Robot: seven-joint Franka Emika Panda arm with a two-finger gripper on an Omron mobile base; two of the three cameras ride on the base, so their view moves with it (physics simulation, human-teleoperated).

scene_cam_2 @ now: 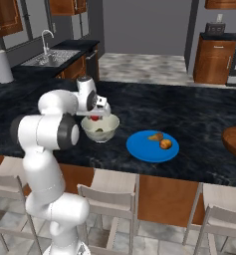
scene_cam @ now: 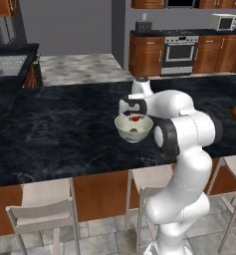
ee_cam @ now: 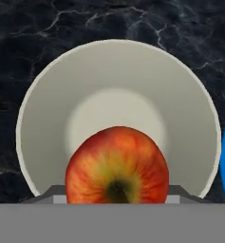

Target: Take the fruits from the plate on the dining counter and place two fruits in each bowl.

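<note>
The white arm folds forward over the black table [scene_cam: 64, 129], its hand [scene_cam_2: 95, 117] pointing down, closed on a red apple [ee_cam: 117, 166] directly above a cream bowl [ee_cam: 52, 118]. Something dark green lies inside the bowl, hard to identify. The gripper hides part of the apple. A blue plate [scene_cam_2: 139, 148] sits beside the hand.

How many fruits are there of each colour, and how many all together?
red apple: 1, held above the cream-white bowl
dark green fruit: 1, in that bowl
tan fruit: 1, on the blue plate
orange fruit: 1, on the same plate
Total: 4 fruits
</note>
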